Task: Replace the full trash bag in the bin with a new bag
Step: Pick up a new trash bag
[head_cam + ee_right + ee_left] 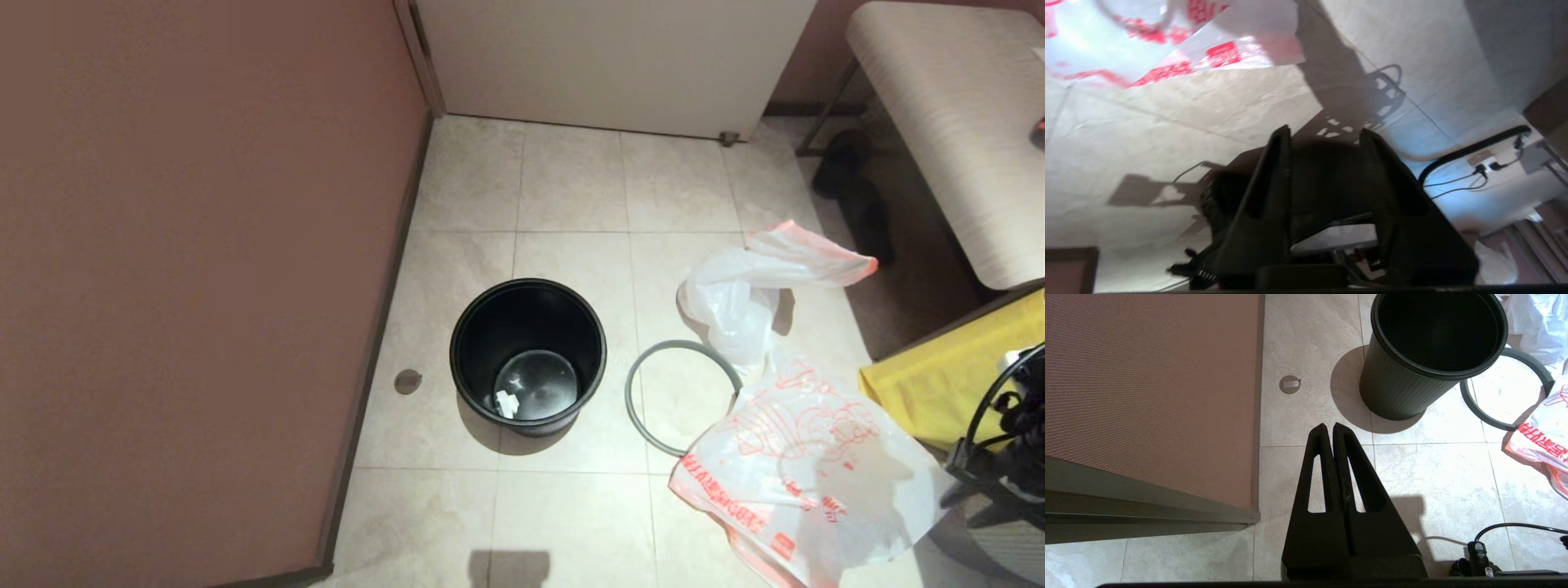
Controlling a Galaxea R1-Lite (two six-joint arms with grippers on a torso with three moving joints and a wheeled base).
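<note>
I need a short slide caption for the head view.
Unlined black bin, grey ring beside it, printed new bag on the tiled floor.

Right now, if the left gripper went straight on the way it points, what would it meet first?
Probably bare floor tile. The shut left gripper points at open floor between the round floor plug and the bin; neither seems in its line, though depth is unclear.

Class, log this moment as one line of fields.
bin: unlined | ring: on floor | new bag: on floor | left gripper: shut, parked | right gripper: open, empty
</note>
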